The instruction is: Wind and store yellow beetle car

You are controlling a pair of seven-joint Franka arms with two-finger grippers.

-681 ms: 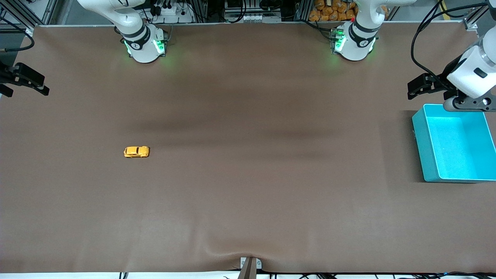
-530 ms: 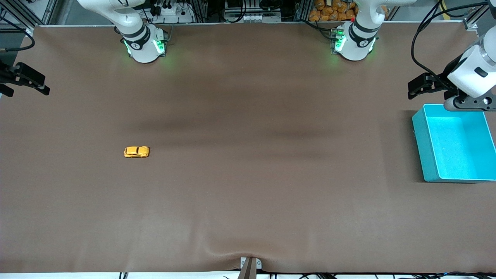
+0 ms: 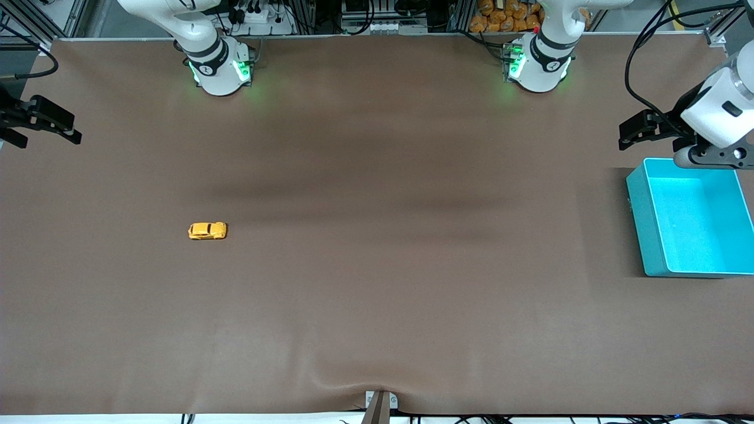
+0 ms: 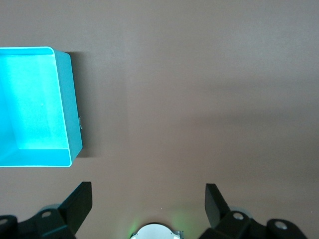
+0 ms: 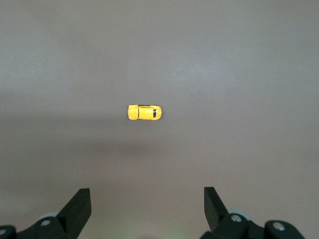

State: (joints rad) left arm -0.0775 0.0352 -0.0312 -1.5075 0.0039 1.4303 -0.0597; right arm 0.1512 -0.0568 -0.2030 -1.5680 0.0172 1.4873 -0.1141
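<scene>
The yellow beetle car (image 3: 207,231) sits on its wheels on the brown table, toward the right arm's end. It also shows in the right wrist view (image 5: 144,112). My right gripper (image 3: 69,131) is open and empty, high over the table's edge at its own end, well apart from the car; its jaws (image 5: 147,201) stand wide. The turquoise bin (image 3: 645,229) stands empty at the left arm's end. My left gripper (image 3: 629,132) is open and empty over the table beside the bin's corner. The left wrist view shows its gripper (image 4: 148,199) wide open and the bin (image 4: 70,114).
The brown mat (image 3: 377,176) covers the whole table. The two arm bases (image 3: 221,68) (image 3: 539,65) stand along the table's edge farthest from the front camera. A small clamp (image 3: 380,403) sits at the edge nearest the front camera.
My right gripper has shifted a little inward over the table. My left gripper has barely moved. The car and the bin are where they were.
</scene>
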